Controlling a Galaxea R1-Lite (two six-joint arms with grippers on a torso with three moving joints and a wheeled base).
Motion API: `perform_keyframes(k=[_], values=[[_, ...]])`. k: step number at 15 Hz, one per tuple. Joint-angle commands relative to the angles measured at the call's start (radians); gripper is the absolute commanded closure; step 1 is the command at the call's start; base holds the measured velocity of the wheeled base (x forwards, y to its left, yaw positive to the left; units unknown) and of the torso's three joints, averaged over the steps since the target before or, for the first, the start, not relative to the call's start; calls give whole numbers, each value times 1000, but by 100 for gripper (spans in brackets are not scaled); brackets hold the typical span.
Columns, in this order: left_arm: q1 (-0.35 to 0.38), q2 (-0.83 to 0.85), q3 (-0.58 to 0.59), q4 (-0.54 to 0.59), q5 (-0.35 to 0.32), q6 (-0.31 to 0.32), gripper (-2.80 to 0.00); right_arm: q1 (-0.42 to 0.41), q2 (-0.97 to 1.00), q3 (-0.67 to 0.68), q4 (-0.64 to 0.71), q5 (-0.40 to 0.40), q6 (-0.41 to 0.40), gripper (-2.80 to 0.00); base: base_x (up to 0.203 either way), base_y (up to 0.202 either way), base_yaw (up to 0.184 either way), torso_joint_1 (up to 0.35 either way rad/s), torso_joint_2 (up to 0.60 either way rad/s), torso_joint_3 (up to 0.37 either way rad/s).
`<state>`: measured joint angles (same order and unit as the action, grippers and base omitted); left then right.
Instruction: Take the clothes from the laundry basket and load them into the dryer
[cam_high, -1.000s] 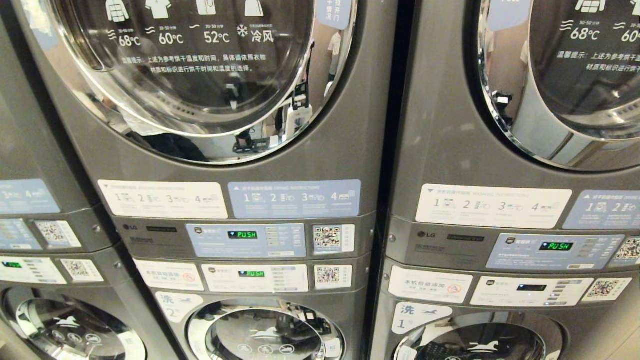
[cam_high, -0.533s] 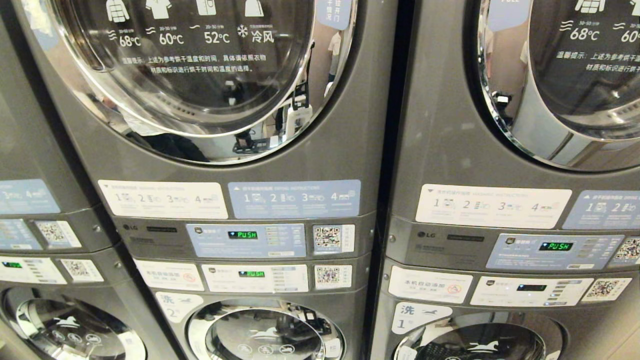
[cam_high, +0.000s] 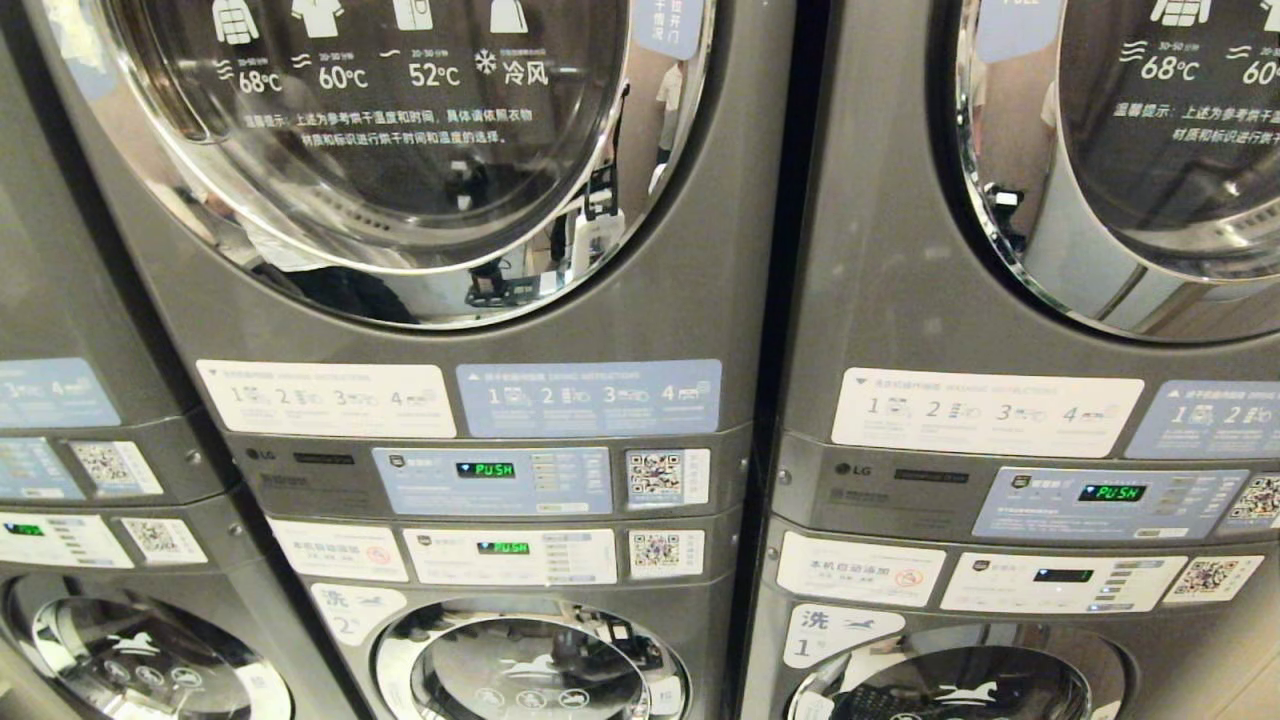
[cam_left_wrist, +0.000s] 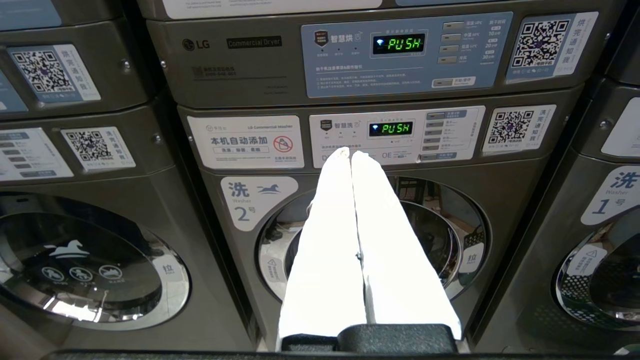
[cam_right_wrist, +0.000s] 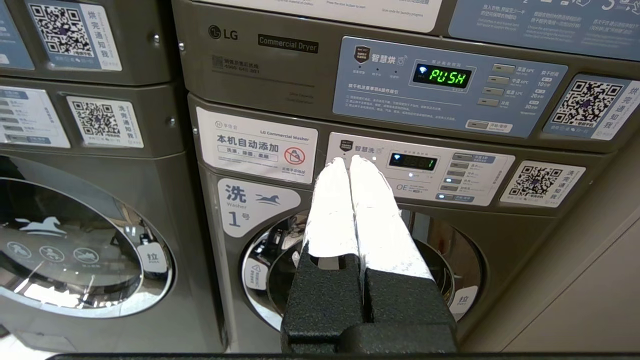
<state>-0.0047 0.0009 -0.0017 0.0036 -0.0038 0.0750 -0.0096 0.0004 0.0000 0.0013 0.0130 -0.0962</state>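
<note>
Head view: your 2 dryer doors, left (cam_high: 400, 130) and right (cam_high: 1150, 150), both closed. Left claw (cam_left_wrist: 350, 152) pinched empty before washer 2 (cam_left_wrist: 372, 240); right claw (cam_right_wrist: 348, 160) likewise before washer 1 (cam_right_wrist: 365, 265), apparently parked. Basket, clothes: unseen.

The dryer door (cam_high: 400, 130) shows 68°C, 60°C, 52°C. The dryer panel (cam_right_wrist: 380, 85) reads "LG", "Commercial Dryer" and a green "PUSH". Washer labels (cam_left_wrist: 257, 200) (cam_right_wrist: 255, 202) read "Washer 2" and "Washer 1".
</note>
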Motion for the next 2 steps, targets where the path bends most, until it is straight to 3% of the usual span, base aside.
perform_keyframes(k=[1, 2], values=[[0, -1, 0, -1, 1, -5, 0, 0, 0, 0, 0, 1, 0, 0, 0, 0, 0, 0, 0, 0], [0, -1, 0, -1, 2, -7, 0, 0, 0, 0, 0, 1, 1, 0, 0, 0, 0, 0, 0, 0]])
